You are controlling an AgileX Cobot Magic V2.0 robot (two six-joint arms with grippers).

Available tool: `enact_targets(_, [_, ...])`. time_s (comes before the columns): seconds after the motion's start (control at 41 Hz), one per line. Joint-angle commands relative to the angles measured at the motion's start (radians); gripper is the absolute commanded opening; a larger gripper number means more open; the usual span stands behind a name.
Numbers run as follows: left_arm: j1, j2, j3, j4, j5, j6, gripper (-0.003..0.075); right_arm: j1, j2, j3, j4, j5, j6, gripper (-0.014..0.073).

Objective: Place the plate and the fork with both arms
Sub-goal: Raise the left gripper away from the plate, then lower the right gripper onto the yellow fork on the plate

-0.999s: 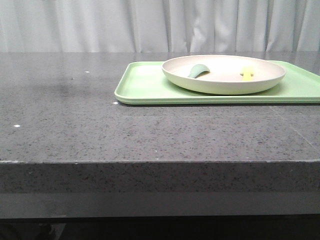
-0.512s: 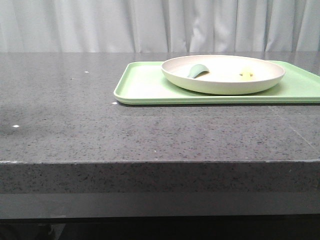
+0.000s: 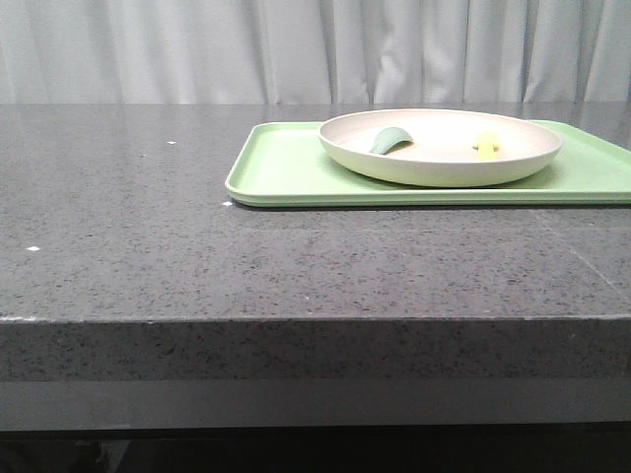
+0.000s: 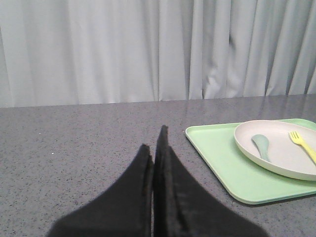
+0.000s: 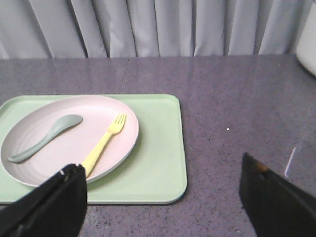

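While lying handle-down across the plate (image 5: 69, 138), the fork (image 5: 104, 143) points its tines curtainward.

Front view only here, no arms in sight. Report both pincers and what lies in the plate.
Observer: The left pincer is shut, empty, over bare table short of the tray.
Operator: Give me the right one.
Observer: The right pincer is open wide, holding nothing.
Operator: Now the plate.
Observer: The fork lies in the plate, its handle reaching the rim, tines pointing away from that wrist camera.
Operator: Anything else inside?
Observer: A spoon lies beside the fork, not touching it.
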Motion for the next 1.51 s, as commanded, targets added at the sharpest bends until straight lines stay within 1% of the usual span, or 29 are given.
enact_targets(0.0, [0.001, -0.003, -0.020, 0.002, -0.083, -0.011, -0.0018, 0.015, 0.097, -0.087, 0.010, -0.009, -0.009, 0.0644])
enact_targets(0.171, [0.001, -0.003, -0.020, 0.002, -0.089, -0.011, -0.0018, 0.063, 0.314, -0.217, 0.088, 0.078, -0.009, 0.0644])
enact_targets(0.244, [0.001, -0.003, -0.020, 0.002, -0.089, -0.011, -0.0018, 0.102, 0.413, -0.267, 0.112, 0.091, -0.009, 0.0644])
enact_targets(0.341, [0.001, -0.003, -0.020, 0.002, -0.089, -0.011, -0.0018, 0.147, 0.531, -0.327, 0.113, 0.093, -0.008, 0.0644])
enact_targets(0.487, [0.001, -0.003, -0.020, 0.002, -0.089, -0.011, -0.0018, 0.142, 0.700, -0.441, 0.113, 0.152, 0.041, 0.0644])
enact_targets(0.633, [0.001, -0.003, -0.020, 0.002, -0.089, -0.011, -0.0018, 0.130, 0.831, -0.546, 0.112, 0.184, 0.048, 0.0643])
enact_targets(0.853, [0.001, -0.003, -0.020, 0.002, -0.089, -0.011, -0.0018, 0.159, 0.974, -0.700, 0.112, 0.203, 0.048, 0.0643])
enact_targets(1.048, [0.001, -0.003, -0.020, 0.002, -0.089, -0.011, -0.0018, 0.173, 1.089, -0.784, 0.112, 0.235, 0.048, 0.0643])
enact_targets(1.413, [0.001, -0.003, -0.020, 0.002, -0.089, -0.011, -0.0018, 0.173, 1.194, -0.807, 0.112, 0.242, 0.048, 0.0643])
enact_targets(1.486, [0.001, -0.003, -0.020, 0.002, -0.089, -0.011, -0.0018, 0.173, 1.201, -0.807, 0.112, 0.242, 0.048, 0.0627])
